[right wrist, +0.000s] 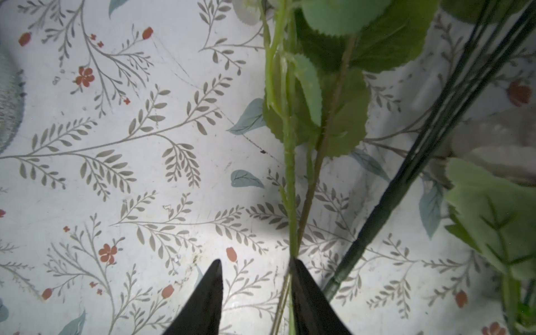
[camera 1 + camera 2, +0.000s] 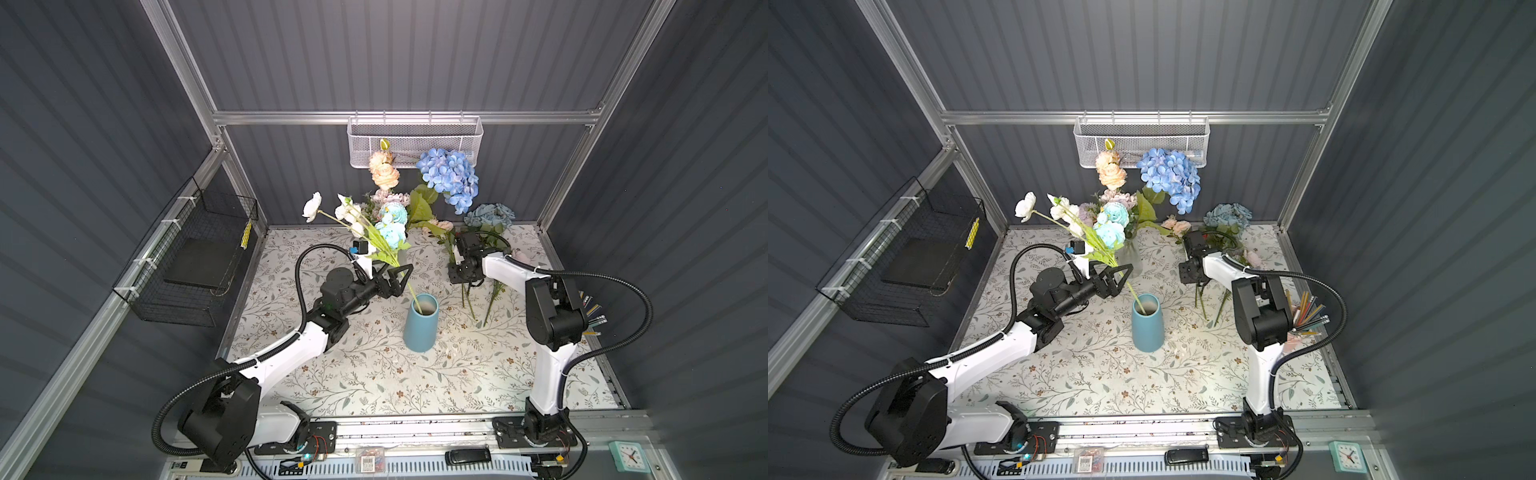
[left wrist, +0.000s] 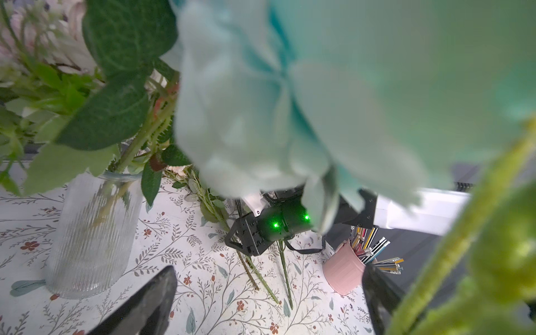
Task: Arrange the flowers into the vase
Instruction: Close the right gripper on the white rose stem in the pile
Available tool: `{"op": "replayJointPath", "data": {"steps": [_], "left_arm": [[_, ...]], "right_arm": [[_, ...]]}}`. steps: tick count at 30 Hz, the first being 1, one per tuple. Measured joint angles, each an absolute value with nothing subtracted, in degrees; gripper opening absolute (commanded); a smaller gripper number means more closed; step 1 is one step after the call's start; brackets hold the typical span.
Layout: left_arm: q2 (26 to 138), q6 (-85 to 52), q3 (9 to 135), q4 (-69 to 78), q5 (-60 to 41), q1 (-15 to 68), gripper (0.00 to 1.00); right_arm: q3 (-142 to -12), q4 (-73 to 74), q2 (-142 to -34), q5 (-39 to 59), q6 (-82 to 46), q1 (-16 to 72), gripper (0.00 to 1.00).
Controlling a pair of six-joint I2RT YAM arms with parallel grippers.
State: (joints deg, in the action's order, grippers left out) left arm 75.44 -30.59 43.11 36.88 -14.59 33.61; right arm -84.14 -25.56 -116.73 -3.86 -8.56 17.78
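Screening left wrist view: pale-blue rose (image 3: pixel 261 101).

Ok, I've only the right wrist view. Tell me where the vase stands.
Observer: The blue vase stands upright mid-table, on the left arm's side of your right tool.
Operator: Say what's in it.
Observer: One bunch of white and pale-blue blooms, leaning toward the back left.
Operator: Report the left tool.
Observer: The left tool is open, close beside that bunch's stem, above the vase's mouth.
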Motion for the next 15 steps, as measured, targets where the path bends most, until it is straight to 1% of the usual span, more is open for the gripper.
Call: {"op": "replayJointPath", "data": {"steps": [7,15], "left_arm": [[75.44,-30.59,43.11,36.88,-14.59,33.61,0.99],[75.44,-30.59,43.11,36.88,-14.57,33.61,0.99]], "right_arm": [[-84.44,-26.57,-117.69,-3.38,-8.73,17.78,0.42],[-84.42,-26.7,-117.6,-8.01,-10.46,17.78,0.46]]}}
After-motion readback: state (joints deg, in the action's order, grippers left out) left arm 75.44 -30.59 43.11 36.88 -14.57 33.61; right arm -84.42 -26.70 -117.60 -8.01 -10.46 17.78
